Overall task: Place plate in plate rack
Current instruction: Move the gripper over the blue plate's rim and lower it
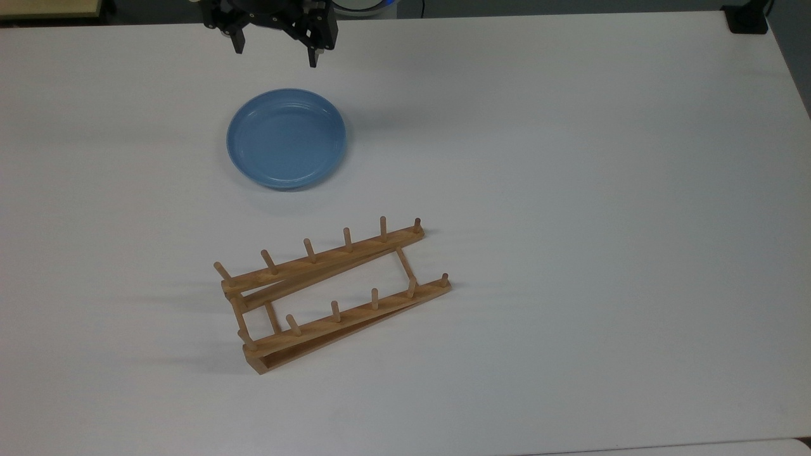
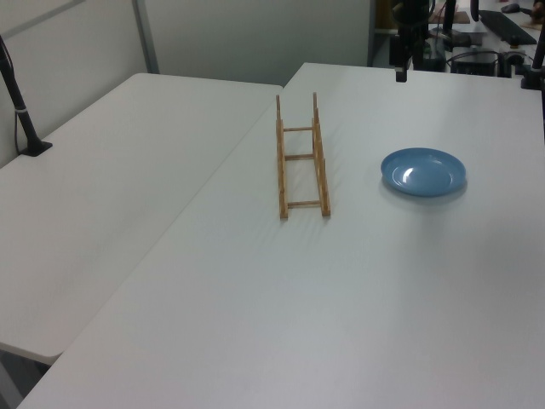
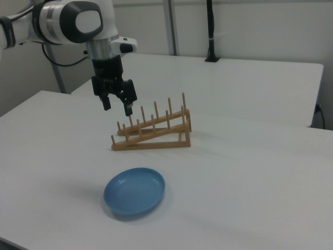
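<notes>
Top view puts the plate (image 1: 286,139) flat on the white bench (image 1: 570,190), in the upper left of the frame, rim up and touching nothing else. The claw (image 1: 275,54) hangs at the top edge just above the plate in the frame, its fingers spread wide and holding nothing, which I judge suits a descent onto the rim. The plate rack (image 1: 332,292) lies in the lower centre, well apart from the plate, set at a slant with its pegs upright and every slot free. In the right view the claw (image 3: 115,102) hovers high over the bench, with the plate (image 3: 135,191) nearer the lower edge of the frame. The task looks barely begun: the plate sits ungrasped.
</notes>
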You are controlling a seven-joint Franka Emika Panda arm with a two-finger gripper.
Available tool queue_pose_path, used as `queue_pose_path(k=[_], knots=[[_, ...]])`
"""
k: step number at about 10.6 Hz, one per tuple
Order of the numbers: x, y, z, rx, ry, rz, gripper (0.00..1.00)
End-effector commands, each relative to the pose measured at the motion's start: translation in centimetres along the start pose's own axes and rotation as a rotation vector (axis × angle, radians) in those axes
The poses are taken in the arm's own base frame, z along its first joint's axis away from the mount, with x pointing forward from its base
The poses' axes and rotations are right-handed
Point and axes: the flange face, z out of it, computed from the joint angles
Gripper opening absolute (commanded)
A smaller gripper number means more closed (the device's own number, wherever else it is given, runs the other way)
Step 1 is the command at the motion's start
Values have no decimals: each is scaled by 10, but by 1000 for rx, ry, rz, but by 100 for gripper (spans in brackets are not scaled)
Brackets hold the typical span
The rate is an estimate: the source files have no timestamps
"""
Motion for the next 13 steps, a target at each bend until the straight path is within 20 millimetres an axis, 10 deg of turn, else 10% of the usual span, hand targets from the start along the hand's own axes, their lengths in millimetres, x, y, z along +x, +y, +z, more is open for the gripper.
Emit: queue_pose_path(k=[1, 6, 13], knots=[[6, 0, 8, 16, -1, -90, 100], [12, 3, 23, 69, -28, -100, 100], [39, 114, 139, 230, -105, -419, 86]])
